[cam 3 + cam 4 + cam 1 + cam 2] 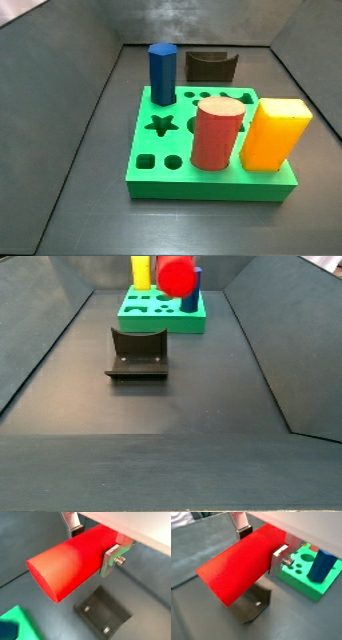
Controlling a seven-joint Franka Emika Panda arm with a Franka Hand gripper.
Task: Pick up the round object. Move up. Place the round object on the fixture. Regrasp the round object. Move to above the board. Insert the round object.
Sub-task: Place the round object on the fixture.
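Dark grey floor with sloped grey walls fills both side views, and the tool itself shows in neither of them. In a side view the green board carries a blue hexagonal peg, a dull brick-red cylinder and a yellow block, with the fixture just behind it. In a side view from the far end, the fixture stands nearer than the board, and the round end of the round object hangs high above the board's edge.

In both wrist views the tool is clenched on the round object, silver fingers pressed on opposite sides near one end, most of its length jutting free, the fixture below. My judgement: gripped so far off-centre, the matte peg could pivot or slip in the pads, miss the fixture's curved notch when lowered and roll off
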